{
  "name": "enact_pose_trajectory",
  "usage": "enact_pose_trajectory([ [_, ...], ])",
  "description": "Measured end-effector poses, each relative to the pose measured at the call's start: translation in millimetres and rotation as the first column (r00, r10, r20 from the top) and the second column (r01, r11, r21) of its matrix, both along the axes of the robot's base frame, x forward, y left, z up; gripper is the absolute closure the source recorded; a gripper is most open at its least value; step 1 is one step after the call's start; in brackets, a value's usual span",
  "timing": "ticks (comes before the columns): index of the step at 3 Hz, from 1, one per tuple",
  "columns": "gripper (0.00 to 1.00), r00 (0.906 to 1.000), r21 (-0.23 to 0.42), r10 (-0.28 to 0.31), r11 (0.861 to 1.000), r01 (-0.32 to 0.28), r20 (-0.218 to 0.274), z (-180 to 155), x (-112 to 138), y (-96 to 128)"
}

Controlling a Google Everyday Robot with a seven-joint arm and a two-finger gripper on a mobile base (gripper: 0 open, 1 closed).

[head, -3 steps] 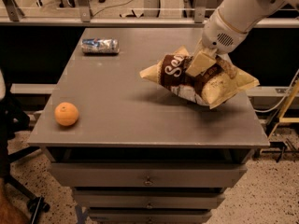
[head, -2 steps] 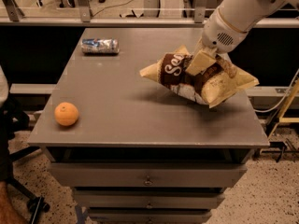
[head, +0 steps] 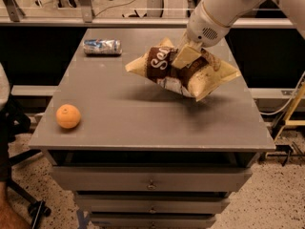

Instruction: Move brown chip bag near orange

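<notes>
The brown chip bag (head: 183, 73), dark brown with white script and tan-yellow ends, hangs lifted above the right half of the grey table (head: 143, 123), casting a shadow below it. My gripper (head: 187, 57) comes down from the upper right and is shut on the bag's top middle. The orange (head: 68, 116) sits near the table's front left corner, far to the left of the bag.
A crushed silver-blue can (head: 102, 46) lies at the table's back left. The table has drawers (head: 150, 180) below its front edge. A chair base (head: 28, 204) stands at the lower left. A yellow frame (head: 293, 113) stands at the right.
The bag, held in my gripper, has risen slightly and moved a little to the left. The orange and the can have not moved.
</notes>
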State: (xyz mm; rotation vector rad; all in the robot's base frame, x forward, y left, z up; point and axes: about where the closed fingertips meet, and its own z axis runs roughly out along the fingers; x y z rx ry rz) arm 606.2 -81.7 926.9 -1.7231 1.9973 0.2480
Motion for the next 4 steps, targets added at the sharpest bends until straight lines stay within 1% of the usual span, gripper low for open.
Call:
enact_pose_trajectory([
  [1,1.0,0.9968,0.049,0.075,0.996,-0.076,0.028,2,11,29],
  [2,1.0,0.9968,0.049,0.075,0.996,-0.076,0.028,2,11,29],
  [3,1.0,0.9927,0.041,0.107,0.993,-0.11,0.055,5,23,57],
  [4,1.0,0.9901,0.051,0.12,0.991,-0.124,0.071,7,31,89],
])
